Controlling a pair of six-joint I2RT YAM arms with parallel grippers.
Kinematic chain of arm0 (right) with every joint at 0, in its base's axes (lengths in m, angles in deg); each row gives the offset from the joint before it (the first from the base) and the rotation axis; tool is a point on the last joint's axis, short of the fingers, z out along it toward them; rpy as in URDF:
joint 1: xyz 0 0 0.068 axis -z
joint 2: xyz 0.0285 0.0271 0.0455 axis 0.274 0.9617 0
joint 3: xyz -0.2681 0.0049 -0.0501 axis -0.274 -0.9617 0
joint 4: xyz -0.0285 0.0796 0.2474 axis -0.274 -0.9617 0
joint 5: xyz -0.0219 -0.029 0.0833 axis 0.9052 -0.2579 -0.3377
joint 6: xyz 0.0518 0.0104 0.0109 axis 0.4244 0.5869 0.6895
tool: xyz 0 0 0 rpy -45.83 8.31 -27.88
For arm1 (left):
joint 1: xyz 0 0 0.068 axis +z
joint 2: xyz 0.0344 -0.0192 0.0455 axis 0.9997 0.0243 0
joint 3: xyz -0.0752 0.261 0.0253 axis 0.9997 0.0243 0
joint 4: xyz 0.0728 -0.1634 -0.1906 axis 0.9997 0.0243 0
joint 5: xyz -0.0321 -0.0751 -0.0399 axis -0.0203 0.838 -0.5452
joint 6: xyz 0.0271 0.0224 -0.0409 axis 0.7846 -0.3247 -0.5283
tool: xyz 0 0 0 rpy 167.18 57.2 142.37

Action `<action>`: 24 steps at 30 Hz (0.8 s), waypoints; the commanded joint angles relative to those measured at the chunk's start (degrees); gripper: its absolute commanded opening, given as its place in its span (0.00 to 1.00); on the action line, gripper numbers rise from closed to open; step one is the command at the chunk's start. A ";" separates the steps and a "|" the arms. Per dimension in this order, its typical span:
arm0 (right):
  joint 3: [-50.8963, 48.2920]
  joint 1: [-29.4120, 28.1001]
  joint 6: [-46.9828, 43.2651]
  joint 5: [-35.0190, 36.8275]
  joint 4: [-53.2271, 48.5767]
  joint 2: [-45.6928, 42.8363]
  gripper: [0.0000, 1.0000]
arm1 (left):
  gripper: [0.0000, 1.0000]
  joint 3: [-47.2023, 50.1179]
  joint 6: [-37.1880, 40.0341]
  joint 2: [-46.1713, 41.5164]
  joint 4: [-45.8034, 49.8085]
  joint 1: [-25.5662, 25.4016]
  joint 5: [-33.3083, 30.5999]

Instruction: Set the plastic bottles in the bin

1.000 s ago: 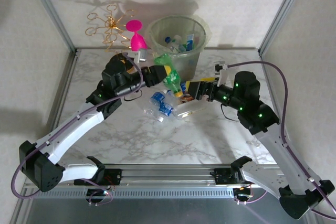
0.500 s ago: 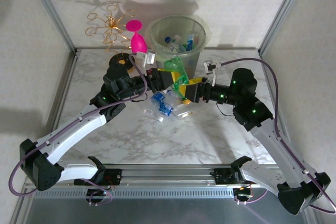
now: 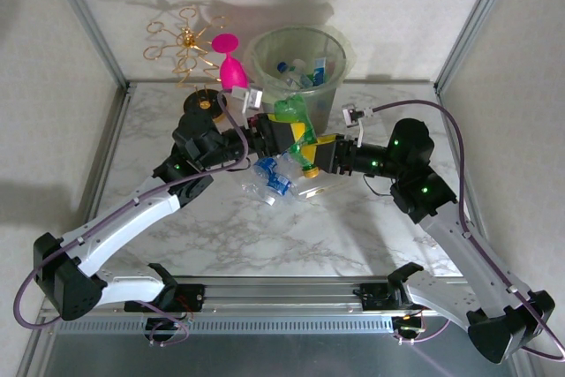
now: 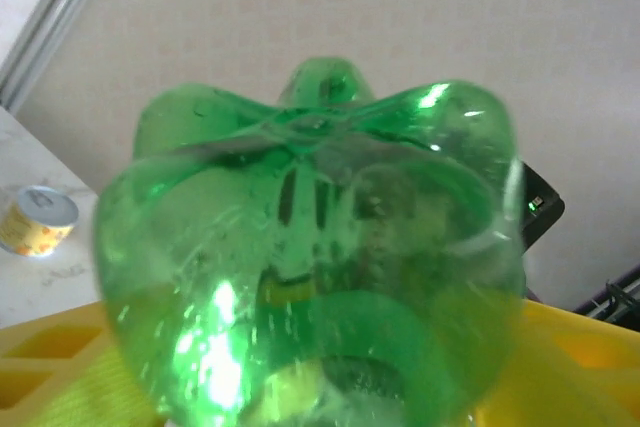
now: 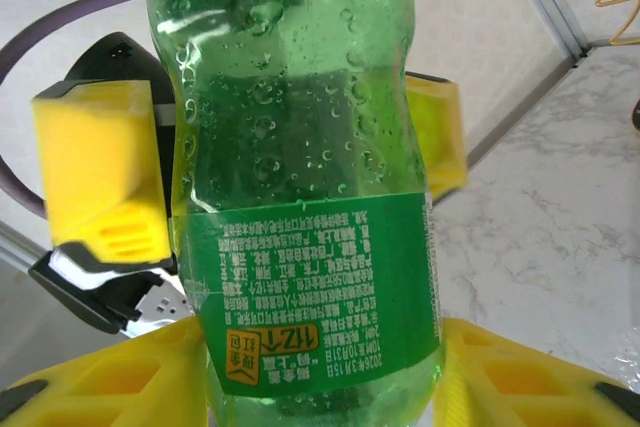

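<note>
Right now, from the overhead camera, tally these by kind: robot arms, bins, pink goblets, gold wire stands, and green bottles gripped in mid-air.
Robot arms: 2
Bins: 1
Pink goblets: 1
Gold wire stands: 1
Green bottles gripped: 1
Total: 6

The white marble-patterned counter (image 3: 221,236) carries a translucent grey-green round plastic bin (image 3: 328,94) far centre, a pink goblet (image 3: 231,66) and gold wire rack (image 3: 181,46) far left, and crushed clear blue-labelled plastic bottles (image 3: 272,179) at centre.

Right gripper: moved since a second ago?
Yes. The right gripper slid left, nearer the bin, onto the green bottle.
</note>
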 commanded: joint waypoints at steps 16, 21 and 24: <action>7.95 3.29 -7.01 11.16 -9.58 1.94 0.42 | 0.99 -6.46 14.32 -7.27 18.95 -0.64 -25.52; 16.04 5.77 -11.24 20.98 -17.95 8.87 0.41 | 0.99 -4.70 20.76 -12.13 23.81 -0.64 -44.91; 22.98 7.23 -13.23 26.85 -21.47 15.62 0.40 | 0.98 -1.40 20.98 -12.76 23.58 -0.64 -50.00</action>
